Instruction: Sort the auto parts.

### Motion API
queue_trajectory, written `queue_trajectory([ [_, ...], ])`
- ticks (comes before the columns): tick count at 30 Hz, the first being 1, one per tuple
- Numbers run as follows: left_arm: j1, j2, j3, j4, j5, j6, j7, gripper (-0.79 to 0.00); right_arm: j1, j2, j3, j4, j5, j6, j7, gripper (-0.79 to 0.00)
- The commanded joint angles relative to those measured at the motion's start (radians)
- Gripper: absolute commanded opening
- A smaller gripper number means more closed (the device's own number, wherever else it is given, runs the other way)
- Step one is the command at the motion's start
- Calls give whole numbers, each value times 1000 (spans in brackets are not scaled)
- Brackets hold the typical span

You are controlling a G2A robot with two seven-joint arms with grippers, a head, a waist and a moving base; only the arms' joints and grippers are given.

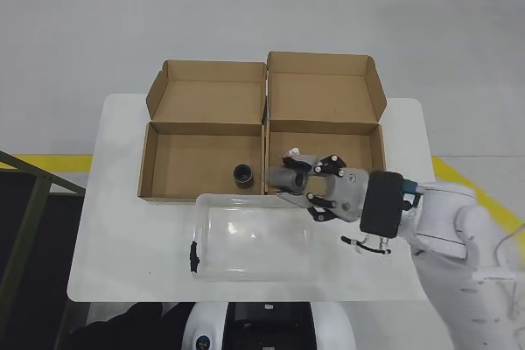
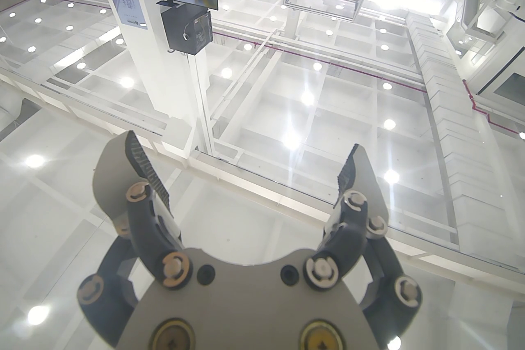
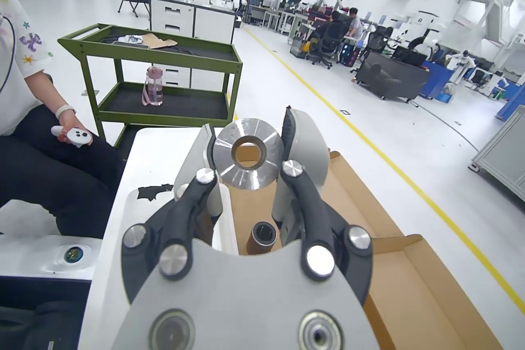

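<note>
Approach from above is left open over most of the left brown cardboard box [image 1: 184, 166]. Only a small dark cylindrical bushing [image 1: 243, 175] is set on its floor, close to the wall shared with the right brown cardboard box [image 1: 359, 149]. The near-left corner of that right box is covered by the right gripper [image 1: 289, 176], clamped on a silver metal ring [image 3: 246, 175]. Entry from the far side is barred by both boxes' raised lids [image 1: 319, 87]. The clear plastic bin [image 1: 245, 254], set against the boxes' near walls, is crossed at its far right corner by the right arm. The rest of its opening is unobstructed.
</note>
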Motion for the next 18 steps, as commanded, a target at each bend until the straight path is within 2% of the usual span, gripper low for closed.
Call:
queue_trajectory([
  [1,0,0,0,0,0,0,0,0,-8,3,18,-13,3,-2,-7,-785],
  [11,0,0,0,0,0,0,0,0,-45,12,66,-54,-16,6,-66,-785],
  [18,0,0,0,0,0,0,0,0,-35,12,17,-39,-74,27,-67,-785],
])
